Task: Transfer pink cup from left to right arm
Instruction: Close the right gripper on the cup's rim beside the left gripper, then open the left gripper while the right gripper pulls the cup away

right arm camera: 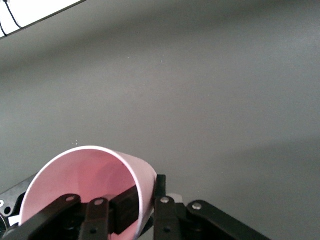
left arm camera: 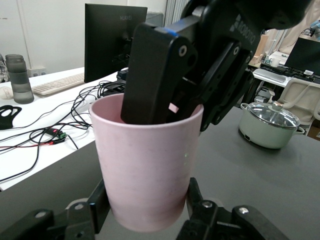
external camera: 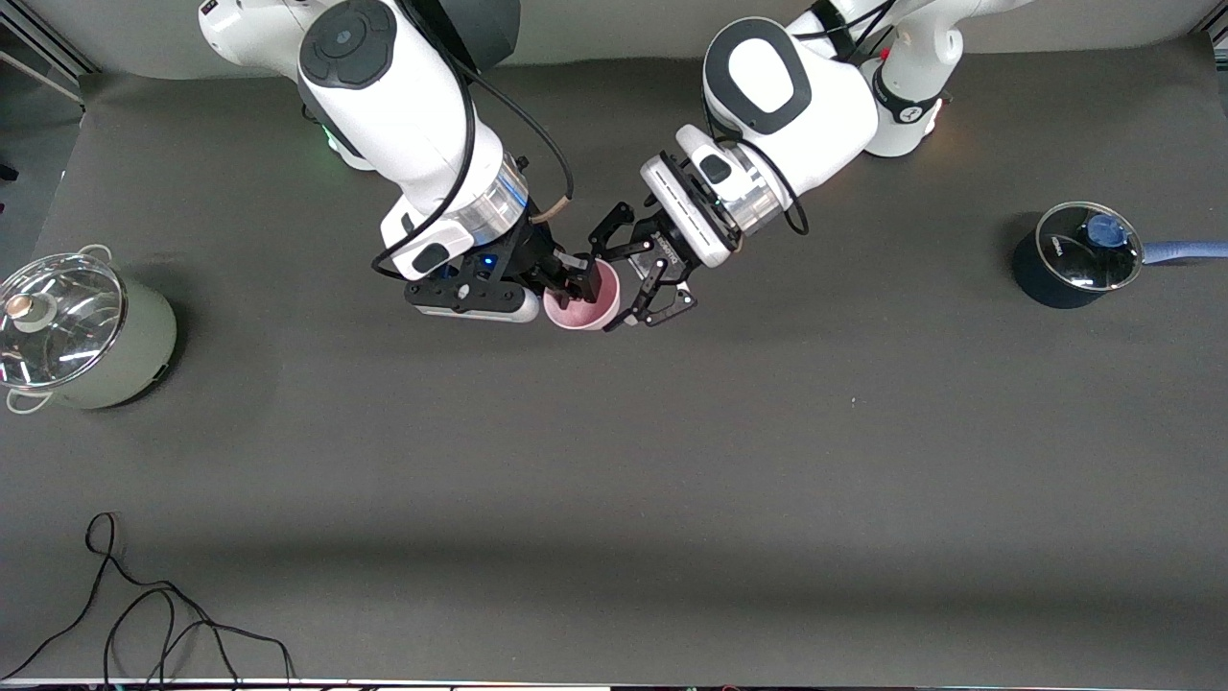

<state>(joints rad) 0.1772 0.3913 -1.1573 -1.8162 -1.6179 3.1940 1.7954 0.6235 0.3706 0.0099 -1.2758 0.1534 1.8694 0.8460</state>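
You're mid-handover above the table's middle: right gripper [external camera: 582,281] clamps the cup's [external camera: 581,309] rim, left gripper [external camera: 645,286] spread around it, so back the left away next.

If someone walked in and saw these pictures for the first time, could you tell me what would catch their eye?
The two arms meet over the middle of the table around the pink cup. The right end effector pinches the cup's rim, one finger inside, while the left end effector flanks the cup's base, fingers spread. After that, the steel pot at the right arm's end and the dark saucepan at the left arm's.
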